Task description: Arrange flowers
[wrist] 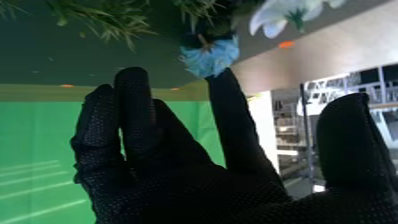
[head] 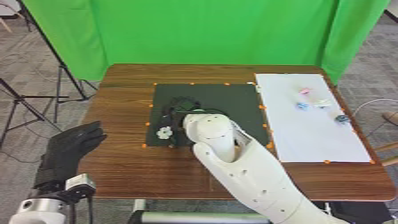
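Right wrist view: held fingers (wrist: 233, 120) straight and apart, touching blue flower (wrist: 211, 56) near greenery (wrist: 111, 17) and white flower (wrist: 281, 15).

Head view: taken from high on the robot's side of the mat (head: 240, 95), facing forward and down across it, set far enough back to frame nearly the whole table (head: 120, 175). Right wrist view: taken at the right arm (head: 253, 180), close and low over the mat, turned upside down and facing forward and left beyond it. Shared field: part of the mat, its orange marks (head: 147, 124), the table's edge and the curtain (head: 195, 35).
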Motion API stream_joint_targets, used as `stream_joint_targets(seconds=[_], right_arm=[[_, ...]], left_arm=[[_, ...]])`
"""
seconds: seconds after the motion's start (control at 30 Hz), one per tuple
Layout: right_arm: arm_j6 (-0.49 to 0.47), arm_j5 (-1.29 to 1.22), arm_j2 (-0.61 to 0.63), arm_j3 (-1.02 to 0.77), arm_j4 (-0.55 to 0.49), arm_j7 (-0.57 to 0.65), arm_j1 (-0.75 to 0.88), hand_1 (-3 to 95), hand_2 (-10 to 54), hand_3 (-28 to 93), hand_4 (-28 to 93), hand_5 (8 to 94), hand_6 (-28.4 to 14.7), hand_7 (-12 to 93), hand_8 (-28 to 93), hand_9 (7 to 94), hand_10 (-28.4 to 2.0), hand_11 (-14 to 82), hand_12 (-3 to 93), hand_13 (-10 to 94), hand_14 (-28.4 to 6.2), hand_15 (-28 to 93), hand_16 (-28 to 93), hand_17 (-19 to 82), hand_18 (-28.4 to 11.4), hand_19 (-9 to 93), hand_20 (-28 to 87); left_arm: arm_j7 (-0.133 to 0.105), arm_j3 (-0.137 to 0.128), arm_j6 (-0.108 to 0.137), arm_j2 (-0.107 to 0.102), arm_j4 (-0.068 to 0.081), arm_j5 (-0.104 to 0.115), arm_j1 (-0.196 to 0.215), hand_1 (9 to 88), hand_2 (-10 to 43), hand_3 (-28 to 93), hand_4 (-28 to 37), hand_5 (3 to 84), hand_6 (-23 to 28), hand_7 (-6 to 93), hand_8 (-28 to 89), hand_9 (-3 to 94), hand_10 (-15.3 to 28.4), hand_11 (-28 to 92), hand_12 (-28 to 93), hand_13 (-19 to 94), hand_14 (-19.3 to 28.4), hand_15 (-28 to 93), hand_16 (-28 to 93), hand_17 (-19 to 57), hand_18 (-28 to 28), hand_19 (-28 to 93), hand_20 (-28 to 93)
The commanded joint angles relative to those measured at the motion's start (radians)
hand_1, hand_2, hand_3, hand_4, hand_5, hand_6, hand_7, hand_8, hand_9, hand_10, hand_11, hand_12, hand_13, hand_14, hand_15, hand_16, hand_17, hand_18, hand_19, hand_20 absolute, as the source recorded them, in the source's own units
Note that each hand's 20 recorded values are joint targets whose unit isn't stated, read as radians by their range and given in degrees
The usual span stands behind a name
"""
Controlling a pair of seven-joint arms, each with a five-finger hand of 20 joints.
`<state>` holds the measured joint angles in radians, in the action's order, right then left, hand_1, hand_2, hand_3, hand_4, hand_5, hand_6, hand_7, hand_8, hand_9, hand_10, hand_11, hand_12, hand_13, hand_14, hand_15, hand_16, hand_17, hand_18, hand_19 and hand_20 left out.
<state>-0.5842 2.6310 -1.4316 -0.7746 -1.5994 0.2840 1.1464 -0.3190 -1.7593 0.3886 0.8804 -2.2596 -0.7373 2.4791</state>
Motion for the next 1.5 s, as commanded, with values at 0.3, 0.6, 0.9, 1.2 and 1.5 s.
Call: stream_joint_targets(seconds=[0.3,0.6,0.9,1.2,1.5], right_arm=[[0.317,-0.304,0.253,0.098,-0.257,0.154,-0.114,3.9,13.6,73,-28,40.8,-0.6,12,-11,32.0,-28.0,7.0,18.2,27,-28.4,75,14,17,-28.4,79,47],[0.607,-0.376,0.652,-0.156,-0.298,0.208,0.026,16.2,6.7,80,-26,48.1,-8.2,15,-11,47.8,-21.9,18.5,16.2,41,-23.0,76,13,22,-27.4,86,36],[0.539,-0.431,0.782,-0.462,-0.205,0.334,0.272,17.8,5.1,81,-26,49.1,-8.2,16,-12,50.4,-20.4,19.4,15.4,46,-20.1,74,16,24,-26.3,88,31],[0.521,-0.435,0.801,-0.552,-0.114,0.397,0.32,18.5,3.0,81,-27,45.3,-6.9,15,-11,47.0,-22.0,17.6,15.2,46,-19.8,74,16,26,-26.0,89,30],[0.502,-0.433,0.768,-0.691,-0.109,0.445,0.464,19.0,2.3,81,-27,45.5,-6.6,16,-12,47.0,-21.8,16.7,15.1,47,-19.6,74,15,27,-25.9,90,28]], left_arm=[[-0.013,-0.037,0.028,0.041,-0.047,0.004,0.134,28.3,5.8,84,-11.8,49.4,15.0,15.1,-9,40.5,22.1,36,10,28,28.1,58,-11,-9.2,21.4,56,15],[-0.008,-0.056,0.034,0.048,-0.073,-0.019,0.143,28.2,5.7,84,-11.8,49.4,15.0,15.1,-9,40.5,22.0,36,10,28,28.1,58,-11,-9.2,21.5,57,15],[-0.062,-0.049,0.049,0.013,-0.073,-0.007,0.137,28.2,5.7,83,-12.7,49.4,15.0,15.2,-9,40.4,22.1,36,10,28,28.1,58,-12,-9.3,21.5,57,15],[-0.07,-0.022,0.037,0.011,-0.059,-0.015,0.112,27.9,5.6,83,-13.2,49.4,15.0,15.2,-9,40.4,22.1,36,10,28,28.0,58,-12,-9.3,21.5,57,15],[-0.06,-0.005,0.021,0.014,-0.049,-0.026,0.085,27.8,5.5,83,-13.2,49.4,15.0,15.2,-9,40.4,22.1,36,10,28,28.0,58,-12,-9.2,21.4,57,15]])
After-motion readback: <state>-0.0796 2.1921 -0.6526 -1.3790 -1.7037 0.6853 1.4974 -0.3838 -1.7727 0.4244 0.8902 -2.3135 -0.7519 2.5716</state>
